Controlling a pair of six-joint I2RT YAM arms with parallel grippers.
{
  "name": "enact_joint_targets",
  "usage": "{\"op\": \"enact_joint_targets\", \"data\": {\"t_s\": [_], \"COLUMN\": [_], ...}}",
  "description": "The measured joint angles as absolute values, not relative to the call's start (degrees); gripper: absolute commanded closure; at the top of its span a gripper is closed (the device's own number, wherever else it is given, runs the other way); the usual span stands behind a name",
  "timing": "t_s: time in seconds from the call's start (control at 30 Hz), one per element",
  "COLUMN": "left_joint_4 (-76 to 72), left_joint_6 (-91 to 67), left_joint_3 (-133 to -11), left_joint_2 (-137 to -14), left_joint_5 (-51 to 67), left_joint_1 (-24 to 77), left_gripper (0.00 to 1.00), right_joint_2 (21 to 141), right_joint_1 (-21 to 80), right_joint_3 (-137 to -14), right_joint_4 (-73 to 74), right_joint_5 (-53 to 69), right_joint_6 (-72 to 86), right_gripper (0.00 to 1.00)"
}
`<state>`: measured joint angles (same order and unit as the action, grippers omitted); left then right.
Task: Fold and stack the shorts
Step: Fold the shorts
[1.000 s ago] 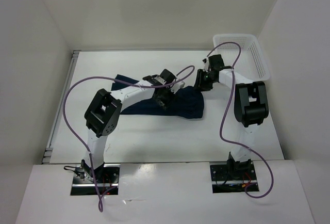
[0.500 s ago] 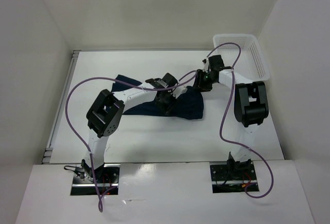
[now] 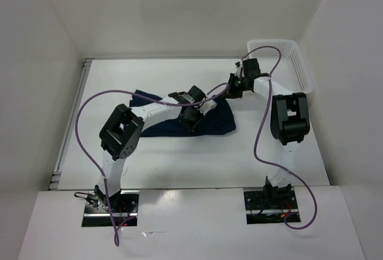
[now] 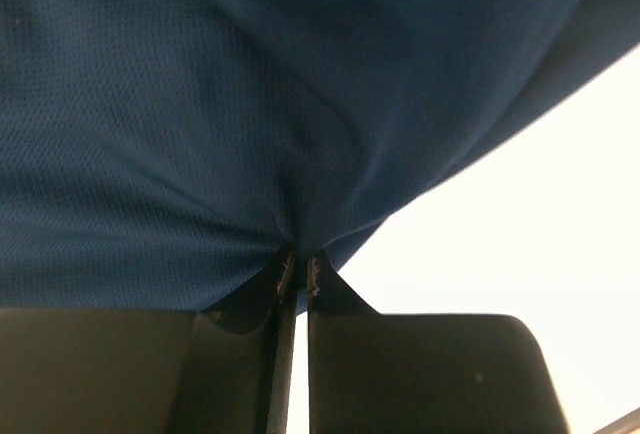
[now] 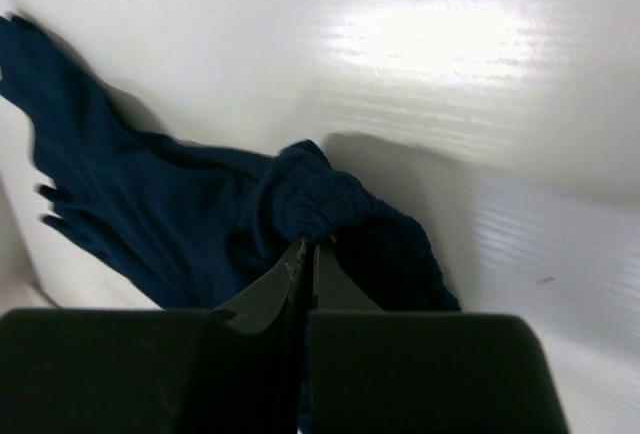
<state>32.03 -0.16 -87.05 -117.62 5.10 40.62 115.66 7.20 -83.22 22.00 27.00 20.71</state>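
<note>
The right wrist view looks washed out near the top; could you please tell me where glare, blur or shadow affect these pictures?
Right wrist view: a bright glare patch on the table, a soft shadow beside the shorts, whose far tip is smeared. Left wrist view: the fabric's weave shows sharply, the table blown out white. Top external view: even light, all sharp.

white left arm (image 3: 157, 109), white right arm (image 3: 285, 159), bulky black joint housings (image 3: 121, 132), 1 purple cable (image 3: 76, 127) looping along each, metal base plates (image 3: 109, 202) with red and black wiring
</note>
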Motion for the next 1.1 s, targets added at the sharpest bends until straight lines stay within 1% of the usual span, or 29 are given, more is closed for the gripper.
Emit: {"op": "enact_joint_targets", "data": {"t_s": [0.17, 0.23, 0.27, 0.33, 0.37, 0.4, 0.43, 0.5, 0.53, 0.57, 0.6, 0.63, 0.73, 0.87, 0.93, 1.1], "left_joint_4": [34.1, 34.5, 34.6, 34.7, 34.8, 35.0, 35.2, 35.3, 35.4, 35.6, 35.8, 35.8, 36.2, 38.1, 38.3, 38.1], "left_joint_6": [-0.2, -0.2, -0.2, -0.1, -0.3, -0.3, -0.1, 0.0, 0.1, 0.0, -0.1, 0.0, -0.1, -0.1, -0.1, -0.2], "left_joint_3": [-86.5, -85.4, -84.9, -84.5, -84.5, -84.5, -84.5, -84.5, -84.5, -84.6, -84.8, -85.0, -86.2, -89.3, -89.9, -89.6], "left_joint_2": [-115.4, -114.1, -113.6, -113.2, -113.2, -113.3, -113.3, -113.3, -113.3, -113.3, -113.3, -113.3, -113.3, -112.3, -110.7, -107.7], "left_joint_5": [4.8, 4.8, 4.8, 4.8, 4.8, 4.8, 4.8, 4.7, 4.6, 4.3, 3.8, 3.2, 1.5, 2.4, 3.3, 4.3], "left_joint_1": [40.7, 40.8, 40.9, 41.1, 41.2, 41.2, 41.3, 41.3, 41.3, 41.3, 41.3, 41.3, 40.8, 36.6, 31.5, 12.5], "left_gripper": [0.94, 0.88, 0.82, 0.68, 0.63, 0.51, 0.46, 0.32, 0.27, 0.16, 0.11, 0.07, 0.00, 0.00, 0.00, 0.00], "right_joint_2": [116.6, 117.3, 117.6, 118.3, 118.6, 119.2, 119.5, 119.8, 119.8, 119.8, 119.8, 119.7, 118.9, 113.9, 111.3, 110.8], "right_joint_1": [6.6, 6.4, 6.4, 6.4, 6.4, 6.4, 6.3, 6.3, 6.2, 6.2, 6.2, 6.2, 6.2, 6.1, 6.1, 6.5], "right_joint_3": [-88.1, -90.2, -90.9, -91.4, -91.4, -91.4, -91.4, -91.4, -91.3, -91.3, -91.3, -91.3, -90.2, -84.4, -80.6, -76.3], "right_joint_4": [20.6, 20.3, 20.2, 20.0, 20.1, 20.1, 20.2, 20.2, 20.2, 20.1, 20.1, 20.1, 20.5, 21.6, 21.9, 22.3], "right_joint_5": [27.6, 25.8, 25.0, 23.2, 22.6, 21.7, 21.3, 21.0, 21.1, 21.2, 21.4, 21.4, 20.3, 17.5, 16.5, 14.8], "right_joint_6": [26.2, 27.3, 27.5, 27.5, 27.4, 27.2, 27.2, 26.1, 25.5, 24.6, 23.7, 22.8, 19.5, 15.8, 14.4, 10.3], "right_gripper": [1.00, 1.00, 1.00, 0.99, 0.84, 0.70, 0.59, 0.36, 0.30, 0.22, 0.20, 0.20, 0.17, 0.16, 0.14, 0.09]}}
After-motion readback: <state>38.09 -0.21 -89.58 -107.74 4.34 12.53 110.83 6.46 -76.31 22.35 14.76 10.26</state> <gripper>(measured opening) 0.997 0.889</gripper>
